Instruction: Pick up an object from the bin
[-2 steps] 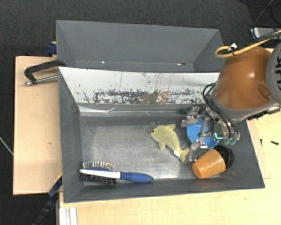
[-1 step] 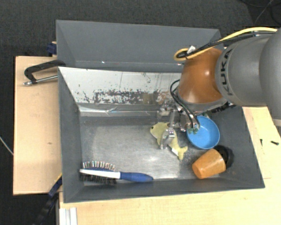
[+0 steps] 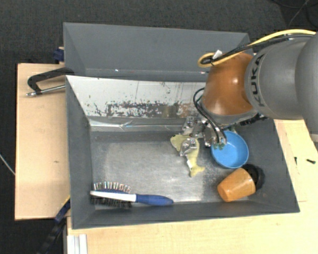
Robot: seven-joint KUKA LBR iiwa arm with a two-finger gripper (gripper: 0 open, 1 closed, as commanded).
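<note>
Dark carpet is showing behind the grey metal bin [image 3: 148,52] we're looking down into. We're counting five loose things, one of each. One brush [image 3: 130,197] with a blue handle is lying flat along the near wall on the left. One blue bowl [image 3: 234,153] is sitting towards the right side. One orange cup [image 3: 236,186] is lying tipped over just in front of the bowl. One small black thing [image 3: 257,174] is peeking out right behind the cup, and we can't make out what it is. One pale yellow crumpled scrap [image 3: 195,167] is lying around the middle of the floor.

The arm [image 3: 286,73] is reaching in from the right, with its orange cover [image 3: 228,86] angling down. The gripper [image 3: 193,139] is sitting right on top of the yellow scrap, just beside the blue bowl. We honestly can't tell whether it's spread or pinching the scrap.
</note>
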